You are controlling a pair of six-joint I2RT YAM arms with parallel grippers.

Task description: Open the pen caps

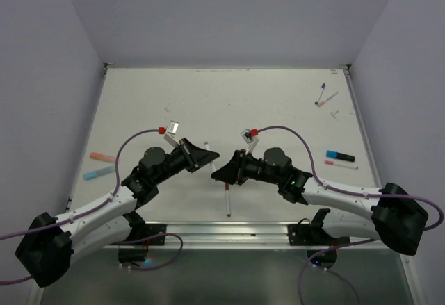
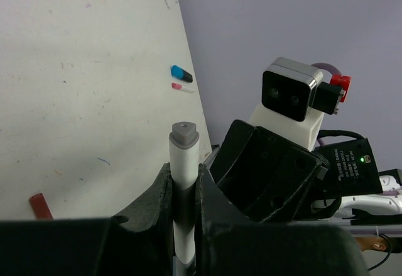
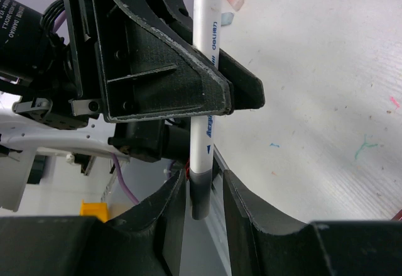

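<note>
Left gripper [image 2: 184,188] clamps a white pen [image 2: 183,163] mid-barrel. Right gripper [image 3: 205,185] stands parted either side of the grey cap [image 3: 200,197] (no squeeze visible).

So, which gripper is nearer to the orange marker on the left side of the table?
Left. The left gripper is at mid-table, to the right of the orange marker, reaching in from the marker's side. The right gripper faces it from the opposite side, slightly farther away.

Built of white links [image 1: 90,211] and black joints [image 1: 42,246], strung with purple cables [image 1: 278,126], tipped with black fingers [image 3: 157,226], silver wrist cameras [image 2: 290,95], red clips [image 2: 340,85].
</note>
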